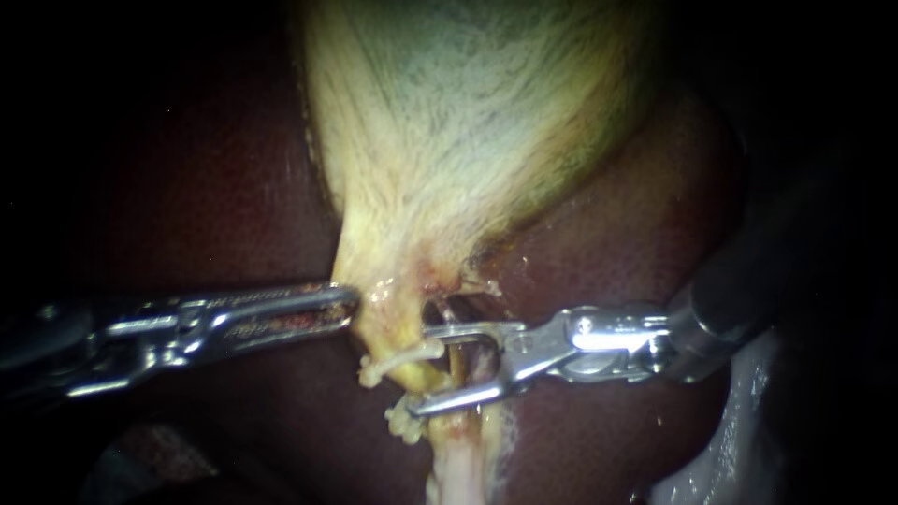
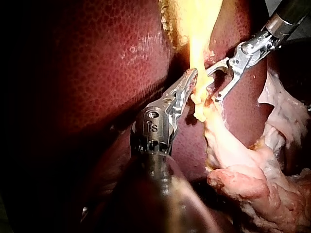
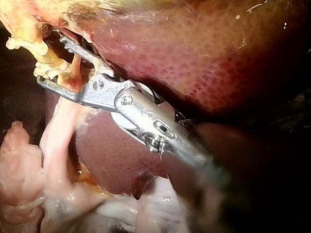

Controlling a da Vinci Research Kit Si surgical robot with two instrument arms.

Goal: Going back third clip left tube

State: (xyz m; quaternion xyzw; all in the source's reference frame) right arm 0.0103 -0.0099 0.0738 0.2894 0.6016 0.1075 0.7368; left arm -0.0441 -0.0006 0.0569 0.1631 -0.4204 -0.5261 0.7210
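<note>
- Gallbladder [image 1: 468, 122], pale yellow, hangs at centre and narrows downward to a neck, with dark red liver [image 1: 617, 252] all around it.
- The left instrument [image 1: 348, 303] reaches in almost level from the left. Its jaws are closed on the edge of the gallbladder's neck, pinching it.
- The right instrument [image 1: 421, 367] comes in from the right. Its dark shaft slopes down and its metal end lies nearly level. Its jaws stand wide apart, one above the other, gripping nothing.
- The left tube [image 1: 413, 378] runs down from the neck between those open jaws, with a thinner strand just beside it.
- Three pale clips cross this tube: one [image 1: 400, 360] between the jaws, the other [image 1: 404, 425] two by the lower jaw's tip.
- Pale loose tissue [image 3: 53, 194] lies under the right instrument.
</note>
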